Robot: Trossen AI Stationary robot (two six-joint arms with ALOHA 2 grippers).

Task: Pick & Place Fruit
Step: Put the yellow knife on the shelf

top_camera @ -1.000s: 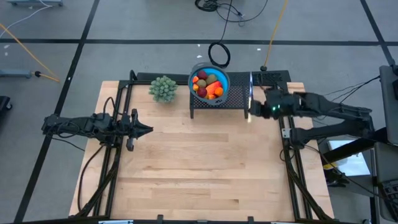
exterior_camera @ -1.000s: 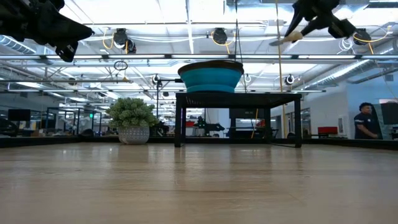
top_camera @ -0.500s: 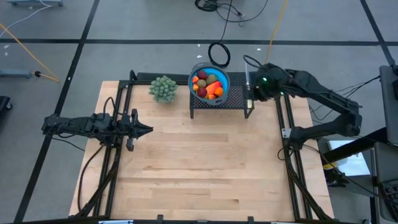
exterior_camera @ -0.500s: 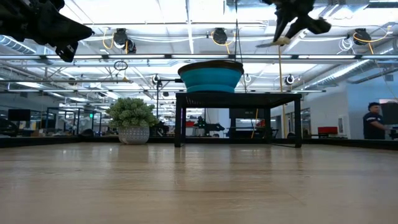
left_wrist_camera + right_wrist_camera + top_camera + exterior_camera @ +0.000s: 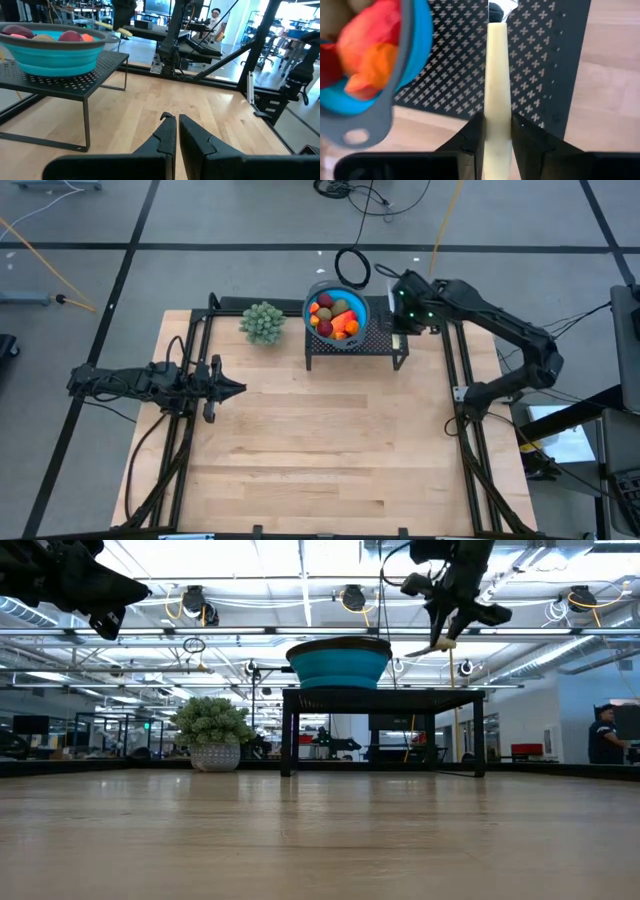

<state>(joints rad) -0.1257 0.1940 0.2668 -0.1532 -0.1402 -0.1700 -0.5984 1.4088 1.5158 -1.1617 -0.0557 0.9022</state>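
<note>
High view, left to right: the left tool (image 5: 238,389) waits at centre left over the bench (image 5: 320,470), fingers pressed together and empty; a bushy plant (image 5: 262,322) sits upper centre; beside it the blue bowl (image 5: 310,308) on a black rack (image 5: 380,340) holds the fruit (image 5: 336,317), probably light, smooth and best pinched across the middle; the right tool (image 5: 397,308), just right of the bowl, clamps a pale-handled knife (image 5: 497,90).

A grey floor (image 5: 220,275) crossed by dark tape lines surrounds the pale wooden tabletop (image 5: 320,440). Beyond it, bright ceiling lights (image 5: 300,560) hang over an open workshop with desks, and a person (image 5: 606,737) stands far off.
</note>
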